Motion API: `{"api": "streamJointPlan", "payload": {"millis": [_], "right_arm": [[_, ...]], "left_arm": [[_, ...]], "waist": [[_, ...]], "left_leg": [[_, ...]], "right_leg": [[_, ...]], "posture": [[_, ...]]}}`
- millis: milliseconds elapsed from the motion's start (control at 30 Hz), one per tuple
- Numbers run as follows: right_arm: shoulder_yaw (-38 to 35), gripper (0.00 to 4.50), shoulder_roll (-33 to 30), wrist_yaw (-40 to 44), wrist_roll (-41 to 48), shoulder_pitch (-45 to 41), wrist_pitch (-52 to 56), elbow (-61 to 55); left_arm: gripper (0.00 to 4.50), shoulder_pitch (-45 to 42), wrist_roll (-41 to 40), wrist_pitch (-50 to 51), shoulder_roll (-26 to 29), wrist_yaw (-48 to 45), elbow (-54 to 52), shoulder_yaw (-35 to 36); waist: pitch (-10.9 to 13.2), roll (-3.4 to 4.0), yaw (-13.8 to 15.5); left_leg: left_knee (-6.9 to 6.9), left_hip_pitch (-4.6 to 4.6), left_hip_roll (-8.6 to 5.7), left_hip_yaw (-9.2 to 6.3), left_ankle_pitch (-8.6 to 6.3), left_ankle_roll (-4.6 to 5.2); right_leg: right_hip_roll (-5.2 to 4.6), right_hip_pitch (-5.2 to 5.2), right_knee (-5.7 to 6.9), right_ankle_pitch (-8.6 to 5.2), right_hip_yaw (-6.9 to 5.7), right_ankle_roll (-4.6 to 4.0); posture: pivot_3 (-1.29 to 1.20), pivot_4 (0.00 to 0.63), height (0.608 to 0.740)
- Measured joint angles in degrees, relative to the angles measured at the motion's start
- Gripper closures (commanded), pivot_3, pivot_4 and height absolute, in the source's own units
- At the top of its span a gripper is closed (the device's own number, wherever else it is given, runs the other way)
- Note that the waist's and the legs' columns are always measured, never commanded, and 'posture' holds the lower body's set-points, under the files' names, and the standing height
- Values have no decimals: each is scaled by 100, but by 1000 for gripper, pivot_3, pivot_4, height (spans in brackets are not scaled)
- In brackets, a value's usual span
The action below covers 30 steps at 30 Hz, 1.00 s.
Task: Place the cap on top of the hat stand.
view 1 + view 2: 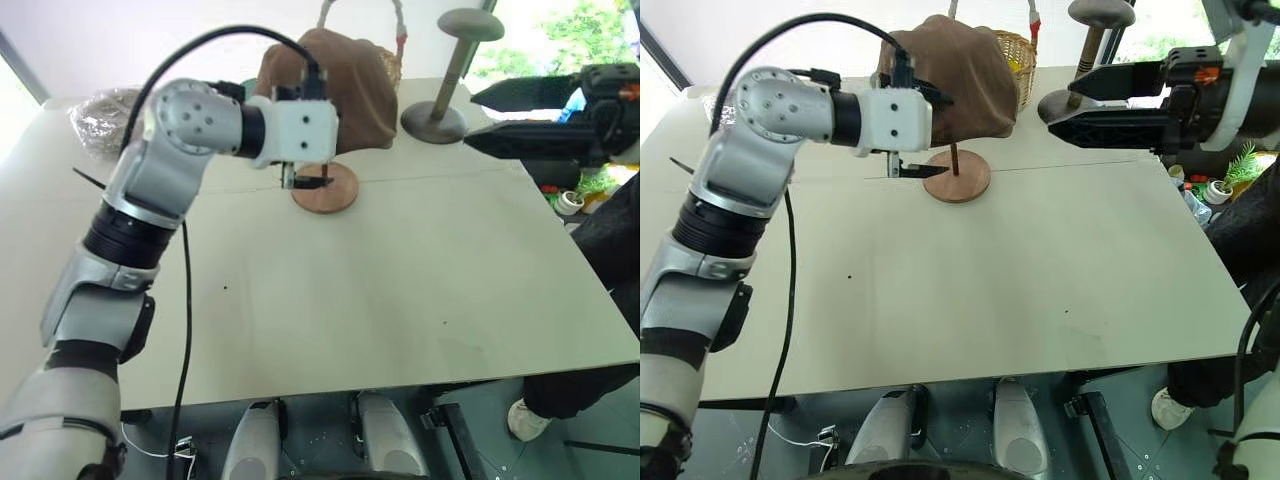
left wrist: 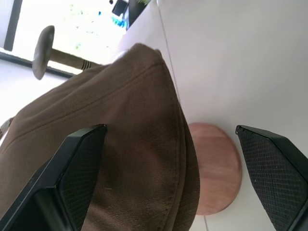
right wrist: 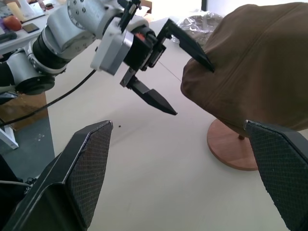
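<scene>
1. Cap (image 1: pixel 958 78) sits draped over the hat stand (image 1: pixel 958 176) at upper centre of the table (image 1: pixel 1040 300), hiding the stand's top.
2. My left gripper (image 3: pixel 185 79) is spread wide, holding nothing, one finger at the cap's edge.
3. My right gripper (image 1: pixel 1080 98), upper right, gapes empty.
4. Grey stand (image 1: pixel 450 75) and basket (image 1: pixel 1012 55) stand behind.

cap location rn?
The cap sits draped over the hat stand at the table's far middle, just in front of the wicker basket.
</scene>
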Motion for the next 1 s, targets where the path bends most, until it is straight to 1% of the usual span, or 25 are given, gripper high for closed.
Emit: {"api": "streamJointPlan", "payload": {"millis": [200,333,533,633,667,700,833,867,900,1000], "right_arm": [[115,12,-23,22,-64,-11,-167,52],[165,12,-46,60,-109,-10,-212,50],[164,12,-95,148,-73,-10,-211,33],[164,0,-94,141,-67,-15,-211,36],[164,0,-93,132,-64,-25,-211,40],[164,0,-93,124,-61,-40,-211,42],[164,0,-92,116,-52,-68,-211,42],[164,0,-92,113,-50,-68,-211,42],[164,0,-92,109,-44,-68,-211,42],[161,0,-90,81,-8,-65,-211,38]], "left_arm": [[0,75,621,-342,-226,578,72,-165],[0,76,1042,-646,-268,1010,196,-265],[0,76,1264,-914,-199,1301,339,-261],[748,76,1320,-1027,-207,1380,379,-261],[1287,80,1319,-1036,-219,1385,390,-261],[1718,89,1318,-1046,-233,1387,394,-260],[3837,108,1316,-1120,-255,1480,396,-244],[4266,108,1316,-1134,-254,1516,397,-211],[4395,108,1309,-1155,-251,1549,403,-168],[4395,108,1303,-1317,-226,1634,500,-70]], "waist": [[0,0,31],[0,0,76],[0,0,127],[0,0,129],[0,0,129],[0,0,129],[0,0,129],[0,0,129],[0,0,128],[0,0,121]], "left_leg": [[1,-2,0,0,0,0],[1,-2,0,1,0,0],[3,-3,-1,2,0,0],[3,-4,-1,2,0,0],[3,-4,-1,2,0,0],[3,-4,-1,2,0,0],[3,-4,0,2,0,0],[3,-4,-1,2,0,0],[3,-4,-1,2,0,0],[3,-4,0,2,0,0]], "right_leg": [[0,-1,0,0,0,0],[0,-3,0,0,1,0],[-1,-3,-1,1,1,0],[-1,-2,-1,0,1,0],[-1,-3,-1,0,1,0],[-1,-3,-1,0,1,0],[-1,-3,-1,1,1,0],[-1,-3,-1,1,1,0],[-1,-2,-1,1,1,0],[-1,-3,0,1,1,0]], "posture": [[0,150,740],[0,150,740],[0,150,740],[0,150,740],[0,150,740],[0,150,740],[0,150,740],[0,150,740],[0,150,740],[0,150,740]]}}
